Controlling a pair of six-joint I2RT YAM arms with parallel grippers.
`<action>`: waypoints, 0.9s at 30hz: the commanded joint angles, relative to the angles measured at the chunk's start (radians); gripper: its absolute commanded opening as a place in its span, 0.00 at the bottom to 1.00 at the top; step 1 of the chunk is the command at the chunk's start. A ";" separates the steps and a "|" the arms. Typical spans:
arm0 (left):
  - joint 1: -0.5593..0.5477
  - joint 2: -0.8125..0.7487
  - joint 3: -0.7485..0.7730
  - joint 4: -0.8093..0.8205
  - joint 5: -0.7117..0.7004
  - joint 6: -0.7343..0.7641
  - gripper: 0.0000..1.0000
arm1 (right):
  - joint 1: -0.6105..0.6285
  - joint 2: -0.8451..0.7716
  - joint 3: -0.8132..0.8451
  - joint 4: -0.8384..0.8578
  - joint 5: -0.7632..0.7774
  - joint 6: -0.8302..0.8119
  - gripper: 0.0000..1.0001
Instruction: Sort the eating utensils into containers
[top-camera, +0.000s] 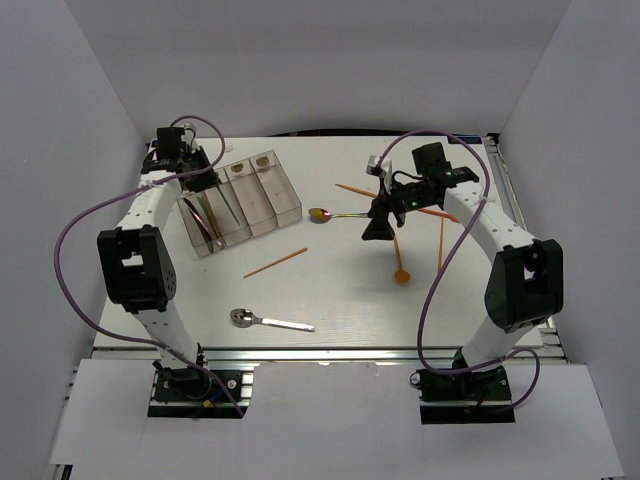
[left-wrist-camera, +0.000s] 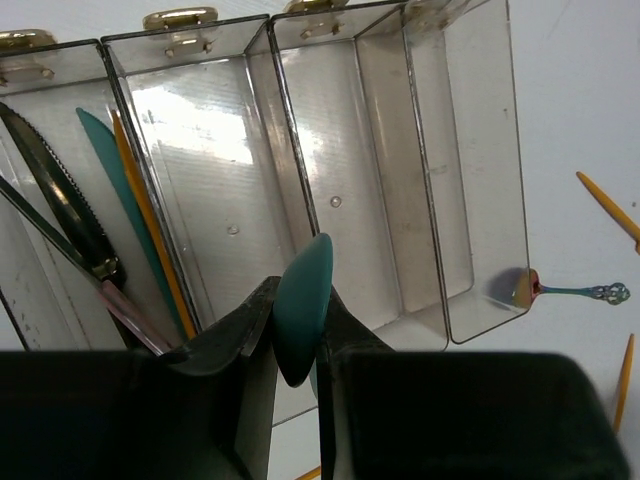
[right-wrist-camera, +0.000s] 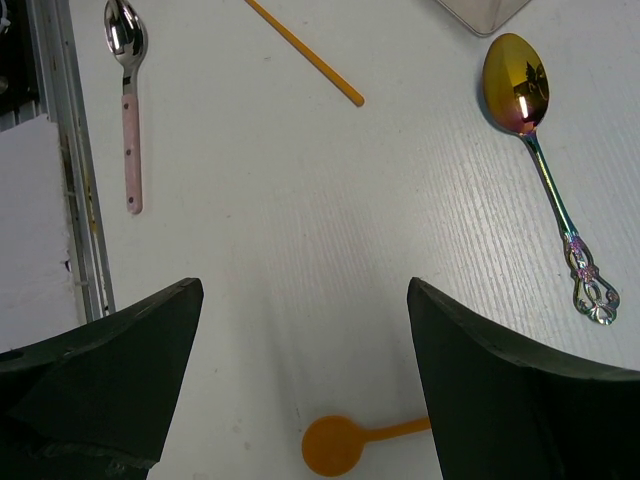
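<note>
Teal utensil (left-wrist-camera: 304, 300) pinched by its end in the left gripper (left-wrist-camera: 300, 322), jaws narrowed right down on it, and it's hanging over the containers (left-wrist-camera: 440, 200), the four clear bins at the far left of the table (top-camera: 350, 300). Watch that tip: from the wrist view it looks to sit almost over a dividing wall between two middle bins. Let go now and I'd say it could land straddling the wall, or slide into the wrong bin. The hold is only on one end, so it may swing or tilt as it drops too. Left arm is stretched forward, wrist tipped down over the far ends of the bins.

Over on the other side, the right gripper (top-camera: 381, 226) slants down mid-table, jaws spread wide with nothing between them, orange spoon (right-wrist-camera: 332, 446) below. That spoon lies flat; fingers could skid off it or nudge the rainbow spoon (right-wrist-camera: 527, 95) nearby.
</note>
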 joint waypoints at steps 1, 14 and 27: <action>0.005 0.003 0.021 -0.018 -0.028 0.036 0.00 | -0.010 0.009 0.005 -0.006 -0.025 -0.017 0.89; 0.005 0.033 0.014 -0.035 -0.056 0.012 0.40 | -0.019 0.012 0.006 -0.018 -0.008 -0.031 0.89; 0.005 -0.116 -0.040 -0.063 -0.050 0.028 0.57 | -0.030 -0.005 0.078 -0.113 0.115 -0.186 0.89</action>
